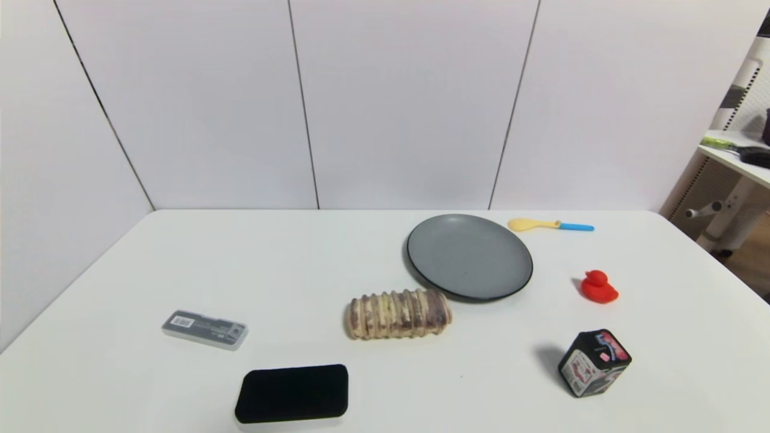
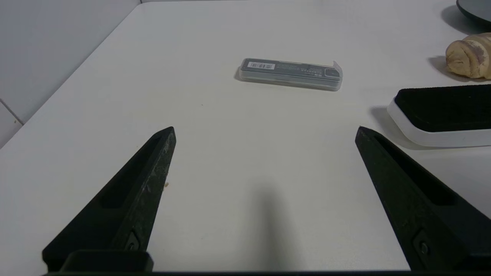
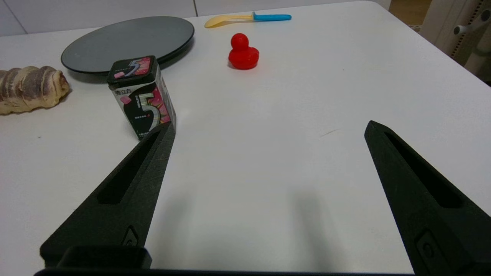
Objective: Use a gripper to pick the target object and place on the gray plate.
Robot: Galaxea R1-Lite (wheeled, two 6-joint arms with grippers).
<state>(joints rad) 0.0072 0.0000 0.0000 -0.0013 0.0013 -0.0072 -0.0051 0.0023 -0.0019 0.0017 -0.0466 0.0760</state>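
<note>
The target object (image 1: 292, 393), a flat black-topped block on a white base, lies at the table's front edge left of centre; it also shows in the left wrist view (image 2: 441, 113). The gray plate (image 1: 469, 256) sits behind centre-right and shows in the right wrist view (image 3: 128, 43). Neither gripper shows in the head view. My left gripper (image 2: 265, 130) is open and empty above bare table, with the block off to one side of it. My right gripper (image 3: 269, 128) is open and empty, one finger close to the black printed cube box (image 3: 141, 96).
A ribbed bread roll (image 1: 398, 314) lies between block and plate. A thin gray case (image 1: 205, 329) lies at the left. A red duck (image 1: 598, 287), the cube box (image 1: 594, 362) and a yellow-blue spoon (image 1: 548, 225) are at the right.
</note>
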